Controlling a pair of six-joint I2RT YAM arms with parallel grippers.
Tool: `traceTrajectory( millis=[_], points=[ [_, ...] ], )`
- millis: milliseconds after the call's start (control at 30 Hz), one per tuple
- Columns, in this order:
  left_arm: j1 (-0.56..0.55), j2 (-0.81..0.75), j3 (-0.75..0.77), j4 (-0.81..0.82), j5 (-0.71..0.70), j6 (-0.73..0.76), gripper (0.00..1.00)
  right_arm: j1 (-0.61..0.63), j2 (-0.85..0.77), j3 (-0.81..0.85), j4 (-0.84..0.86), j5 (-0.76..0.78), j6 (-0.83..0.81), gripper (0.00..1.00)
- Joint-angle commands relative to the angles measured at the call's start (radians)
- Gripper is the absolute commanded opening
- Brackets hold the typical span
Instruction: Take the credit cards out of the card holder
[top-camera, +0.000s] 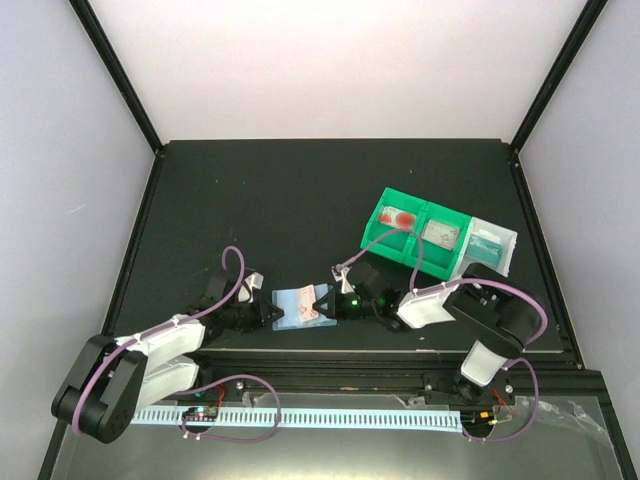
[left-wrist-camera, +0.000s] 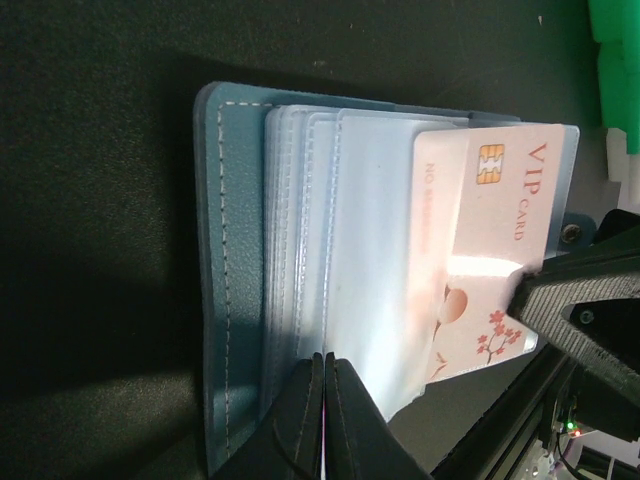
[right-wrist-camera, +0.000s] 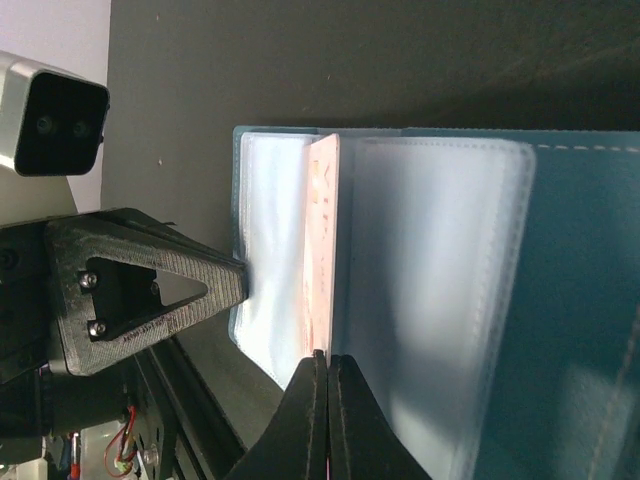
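Your left tool (left-wrist-camera: 324, 362), jaws closed, pins the light blue folding plastic card holder (left-wrist-camera: 236, 260) on the dark surface (top-camera: 300, 190). Your right tool (right-wrist-camera: 328, 358) pinches the whitish-pink plastic VIP card (left-wrist-camera: 490, 220), partly out of its sleeve. Step in hand: extraction. Next, pull straight along the slot.

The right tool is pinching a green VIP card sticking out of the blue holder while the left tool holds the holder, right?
Not green: the left wrist view shows the VIP card is whitish-pink with red print. Otherwise yes: the right tool pinches it, sticking out of the blue card holder, which the left tool holds.
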Motion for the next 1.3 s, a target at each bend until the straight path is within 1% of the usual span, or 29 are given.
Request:
traceTrajectory(
  millis=[0, 167, 267, 500, 533, 700, 833, 933, 1033, 1133, 1267],
  points=[
    [0.007, 0.023, 0.017, -0.019, -0.031, 0.012, 0.03, -0.019, -0.050, -0.015, -0.077, 0.059, -0.051, 0.01],
    [0.007, 0.023, 0.023, -0.023, -0.027, 0.011, 0.03, -0.029, -0.099, -0.016, -0.129, 0.070, -0.085, 0.01],
    [0.007, 0.007, 0.030, -0.039, -0.022, 0.008, 0.07, -0.037, -0.134, -0.001, -0.192, 0.051, -0.149, 0.01],
    [0.007, -0.083, 0.065, -0.099, 0.005, 0.002, 0.28, -0.051, -0.240, 0.063, -0.424, 0.053, -0.327, 0.01],
    [0.007, -0.099, 0.073, -0.113, 0.009, 0.001, 0.32, -0.052, -0.260, 0.074, -0.456, 0.055, -0.354, 0.01],
    [0.007, -0.191, 0.119, -0.194, 0.031, 0.044, 0.57, -0.052, -0.325, 0.122, -0.590, 0.054, -0.450, 0.01],
    [0.007, -0.266, 0.149, -0.217, 0.087, 0.082, 0.68, -0.052, -0.376, 0.163, -0.696, 0.035, -0.527, 0.01],
    [0.006, -0.322, 0.165, -0.214, 0.139, 0.098, 0.71, -0.054, -0.418, 0.187, -0.751, -0.028, -0.586, 0.01],
    [0.006, -0.379, 0.170, -0.191, 0.183, 0.103, 0.73, -0.055, -0.451, 0.219, -0.797, -0.143, -0.649, 0.01],
    [0.006, -0.403, 0.156, -0.108, 0.270, 0.085, 0.73, -0.055, -0.476, 0.247, -0.832, -0.269, -0.700, 0.01],
    [0.006, -0.391, 0.134, 0.006, 0.402, 0.038, 0.72, -0.055, -0.482, 0.258, -0.820, -0.390, -0.704, 0.01]
  ],
)
